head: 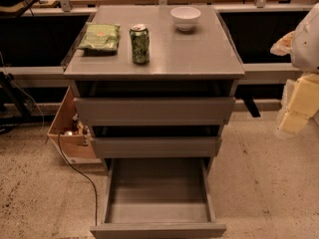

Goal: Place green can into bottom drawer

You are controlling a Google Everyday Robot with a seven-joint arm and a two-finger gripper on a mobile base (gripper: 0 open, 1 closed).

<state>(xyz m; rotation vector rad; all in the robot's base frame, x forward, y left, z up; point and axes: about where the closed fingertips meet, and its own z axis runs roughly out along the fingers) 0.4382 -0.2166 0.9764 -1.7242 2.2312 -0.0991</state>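
Observation:
The green can (139, 44) stands upright on the grey cabinet's top (199, 54), left of the middle, with its silver top showing. The bottom drawer (157, 195) is pulled out towards me, and what shows of its inside holds nothing. My gripper (298, 106) is at the right edge of the view, a white and pale yellow shape, level with the upper drawers. It is well to the right of the cabinet, apart from the can and holding nothing.
A flat green snack bag (99, 37) lies left of the can. A white bowl (185, 18) sits at the back of the top. The two upper drawers (154, 111) stick out slightly. A cardboard box (67, 131) and a black cable (79, 176) are on the floor at the left.

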